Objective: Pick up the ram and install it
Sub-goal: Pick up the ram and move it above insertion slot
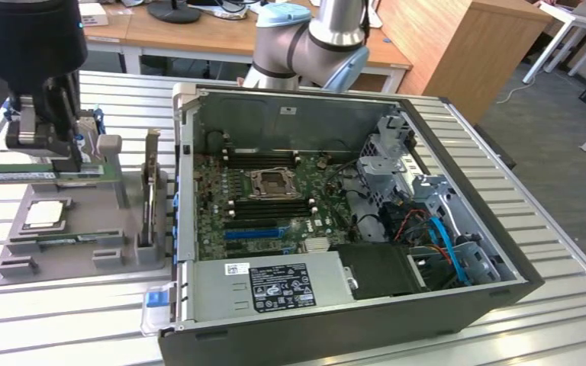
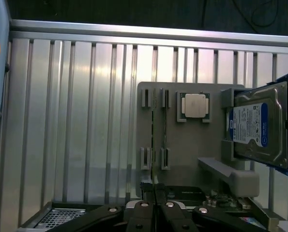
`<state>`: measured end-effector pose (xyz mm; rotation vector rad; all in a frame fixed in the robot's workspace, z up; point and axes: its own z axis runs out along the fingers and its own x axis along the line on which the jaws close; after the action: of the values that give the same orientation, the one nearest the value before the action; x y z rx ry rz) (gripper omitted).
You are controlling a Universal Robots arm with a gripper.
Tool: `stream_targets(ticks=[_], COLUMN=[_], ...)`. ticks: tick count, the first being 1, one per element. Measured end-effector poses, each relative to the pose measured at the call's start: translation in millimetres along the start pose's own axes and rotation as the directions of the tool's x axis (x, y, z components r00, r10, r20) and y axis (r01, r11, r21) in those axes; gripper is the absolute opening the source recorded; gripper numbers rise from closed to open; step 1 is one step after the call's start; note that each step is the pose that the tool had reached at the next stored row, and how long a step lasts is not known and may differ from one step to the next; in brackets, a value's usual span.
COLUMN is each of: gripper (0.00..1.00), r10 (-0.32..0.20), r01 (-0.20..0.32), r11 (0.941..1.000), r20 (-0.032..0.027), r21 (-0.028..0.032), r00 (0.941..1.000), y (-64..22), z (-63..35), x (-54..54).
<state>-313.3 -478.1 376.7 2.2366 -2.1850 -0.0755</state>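
The ram (image 1: 8, 174) is a long green stick with a white label, held level above the grey fixture tray (image 1: 79, 263) at the exterior view's left. My gripper (image 1: 64, 164) is shut on it near its middle. In the wrist view the ram (image 2: 154, 145) shows edge-on as a thin dark line running out from between the shut fingertips of the gripper (image 2: 156, 207), over the tray (image 2: 192, 140). The open computer case (image 1: 497, 290) lies to the exterior view's right, with the motherboard's dark memory slots (image 1: 262, 158) beside the processor socket (image 1: 271, 183).
On the tray sit a square silver processor (image 1: 45, 215) (image 2: 194, 105), another green stick (image 1: 59, 239) in a slot, and a hard drive (image 2: 255, 125) standing on edge (image 1: 150, 191). The arm's base (image 1: 304, 46) stands behind the case. A ribbed aluminium table (image 1: 59, 328) carries everything.
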Motion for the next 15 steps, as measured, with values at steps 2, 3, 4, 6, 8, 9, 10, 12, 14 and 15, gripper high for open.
stream_targets(ticks=[2, 3, 4, 6, 8, 9, 10, 12, 14, 15], gripper=[0.12, 0.12, 0.12, 0.12, 0.12, 0.12, 0.12, 0.12, 0.12, 0.12], r10=[0.0, 0.0, 0.0, 0.0, 0.0, 0.0, 0.0, 0.0, 0.0, 0.0], r01=[0.0, 0.0, 0.0, 0.0, 0.0, 0.0, 0.0, 0.0, 0.0, 0.0], r11=[1.0, 1.0, 1.0, 1.0, 1.0, 1.0, 1.0, 1.0, 1.0, 1.0], r20=[-0.0001, 0.0, 0.0, 0.0, -0.0001, -0.0002, -0.0001, 0.0, 0.0001, 0.0002], r21=[-0.0001, -0.0001, -0.0001, -0.0001, -0.0003, -0.0003, -0.0002, -0.0001, 0.0, 0.0001], r00=[1.0, 1.0, 1.0, 1.0, 1.0, 1.0, 1.0, 1.0, 1.0, 1.0], y=[-4.5, -6.5, -7.6, -7.6, -7.7, -7.8, -8.0, -8.1, -8.1, -8.1], z=[-0.3, -0.3, -0.4, -0.4, -1.0, -2.4, -4.3, -8.4, -10.3, -10.4], x=[0.1, 0.2, 0.2, 0.2, 0.1, 0.1, 0.1, 0.0, -0.1, -0.1])
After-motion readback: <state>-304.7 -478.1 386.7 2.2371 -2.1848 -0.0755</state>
